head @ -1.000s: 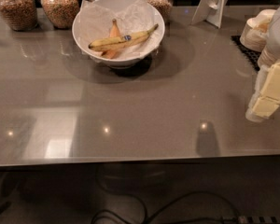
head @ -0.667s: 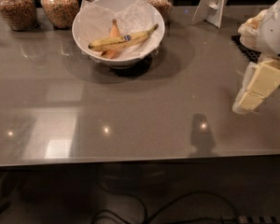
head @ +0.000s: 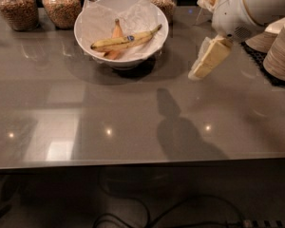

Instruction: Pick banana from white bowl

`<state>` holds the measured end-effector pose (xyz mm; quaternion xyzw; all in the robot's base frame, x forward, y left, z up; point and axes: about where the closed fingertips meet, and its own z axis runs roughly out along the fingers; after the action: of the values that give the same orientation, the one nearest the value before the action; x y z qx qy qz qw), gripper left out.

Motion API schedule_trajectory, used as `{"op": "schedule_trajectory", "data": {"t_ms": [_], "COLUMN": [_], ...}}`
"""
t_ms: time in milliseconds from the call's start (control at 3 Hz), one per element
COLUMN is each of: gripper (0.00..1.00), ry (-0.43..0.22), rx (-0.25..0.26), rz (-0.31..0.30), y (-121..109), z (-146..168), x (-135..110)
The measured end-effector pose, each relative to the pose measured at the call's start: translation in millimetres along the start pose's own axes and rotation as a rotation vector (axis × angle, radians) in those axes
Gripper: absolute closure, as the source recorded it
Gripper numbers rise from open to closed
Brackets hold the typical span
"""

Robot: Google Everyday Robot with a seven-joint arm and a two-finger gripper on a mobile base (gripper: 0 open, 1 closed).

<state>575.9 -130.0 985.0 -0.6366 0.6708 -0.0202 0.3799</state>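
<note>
Seeing banana (head: 126,41) in white bowl (head: 133,63) near counter (head: 133,127) far edge; gripper (head: 200,69) hovering toward right edge, grip open.

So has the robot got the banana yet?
Not yet. Done: nothing, the banana lies in the white bowl. In hand: the gripper hangs over the table, right of the bowl and apart from it. Left: reach the banana, grip it, lift it out.
</note>
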Motion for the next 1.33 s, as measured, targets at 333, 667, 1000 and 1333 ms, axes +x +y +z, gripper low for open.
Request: {"op": "schedule_trajectory", "data": {"t_ms": [333, 667, 1000, 1333], "gripper": [0.00, 0.00, 0.00, 0.00], "ry": [-0.137, -0.137, -0.141, -0.163], "rx": [0.009, 0.009, 0.015, 0.034], "rz": [-0.067, -0.067, -0.092, -0.172], "y": [-41, -41, -43, -62], "z": [44, 44, 48, 75], "x": [-39, -39, -42, -50]}}
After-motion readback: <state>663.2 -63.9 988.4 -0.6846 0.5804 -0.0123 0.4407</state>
